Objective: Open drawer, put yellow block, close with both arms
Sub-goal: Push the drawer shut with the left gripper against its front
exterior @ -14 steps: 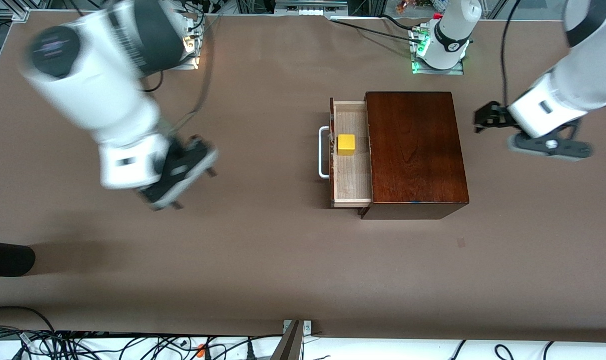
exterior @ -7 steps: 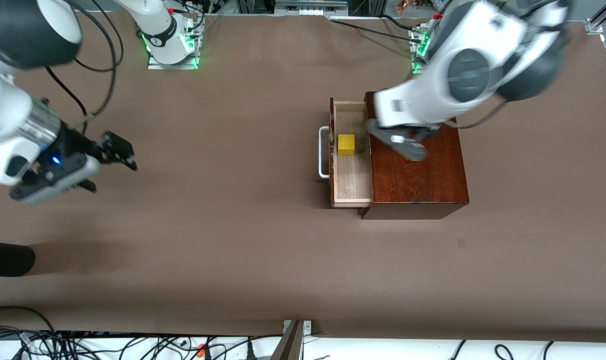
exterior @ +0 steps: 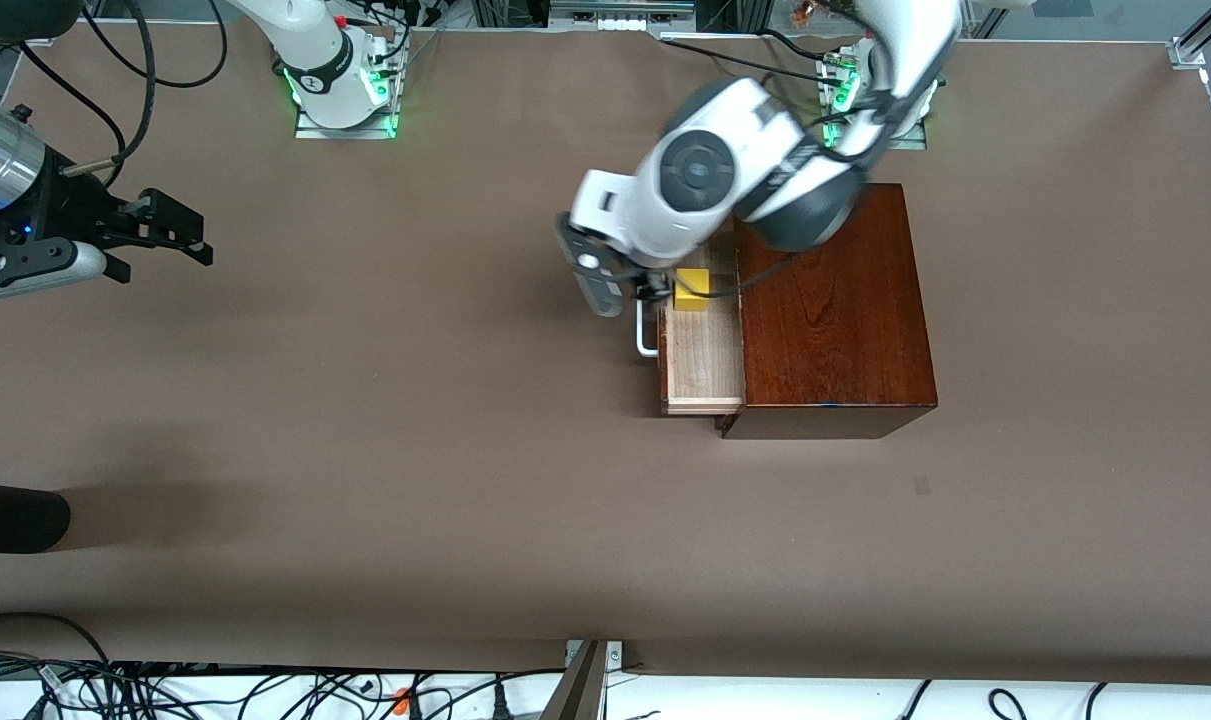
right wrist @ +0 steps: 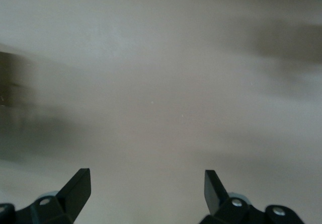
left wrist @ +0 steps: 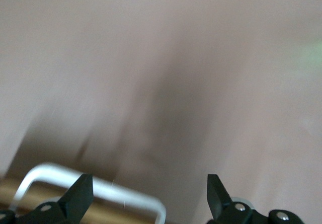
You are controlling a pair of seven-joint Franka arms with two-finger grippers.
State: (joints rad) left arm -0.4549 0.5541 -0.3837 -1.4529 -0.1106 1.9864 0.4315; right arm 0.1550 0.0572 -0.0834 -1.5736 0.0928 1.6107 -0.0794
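The drawer [exterior: 705, 365] stands pulled out of the dark mahogany box [exterior: 835, 310], with its white handle [exterior: 647, 345] toward the right arm's end. The yellow block [exterior: 695, 290] lies in the drawer, partly covered by the left arm. My left gripper [exterior: 637, 292] is open and empty, over the drawer's front by the handle. In the left wrist view the handle [left wrist: 108, 189] lies between the open fingers [left wrist: 78, 199]. My right gripper [exterior: 170, 238] is open and empty over bare table at the right arm's end. The right wrist view shows only table between its fingers [right wrist: 75, 189].
A black rounded object [exterior: 15, 520] lies at the table's edge at the right arm's end, nearer to the camera. Cables [exterior: 165, 690] run along the near edge. The green-lit bases [exterior: 340, 95] stand along the top.
My left arm has swung from over the box to over the drawer's front and handle. My right gripper has drawn farther out toward its own end. Drawer and block have not moved.
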